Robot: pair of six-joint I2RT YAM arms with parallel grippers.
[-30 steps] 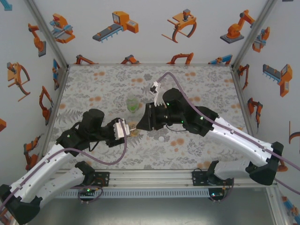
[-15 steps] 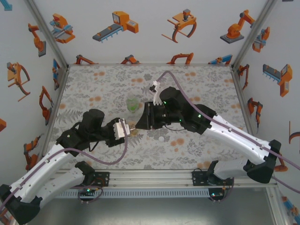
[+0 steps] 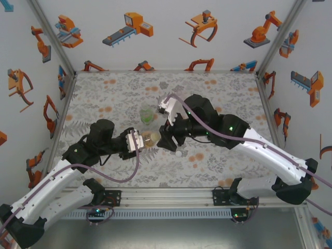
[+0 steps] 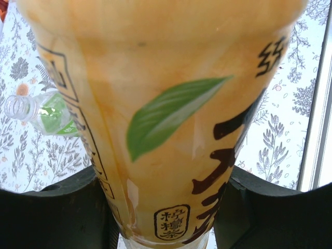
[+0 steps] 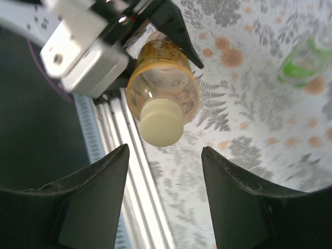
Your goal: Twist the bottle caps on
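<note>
Top view: the left gripper [image 3: 144, 140] is clamped on the yellow-orange bottle [image 3: 152, 138], with the right gripper [image 3: 165, 139] just beyond its cap end.

Left wrist: the bottle's translucent amber wall bears a green leaf and dark characters.

Right wrist: the pale yellow cap [image 5: 162, 122] sits on the bottle's neck. The right jaws are spread either side of it, not touching.

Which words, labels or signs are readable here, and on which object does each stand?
"柠檬茶", as it seems: small box low on the label of the yellow-orange bottle.
Large dark characters on that label: cut off, unreadable.
Label of the green-tinted bottle: too blurred.
</note>
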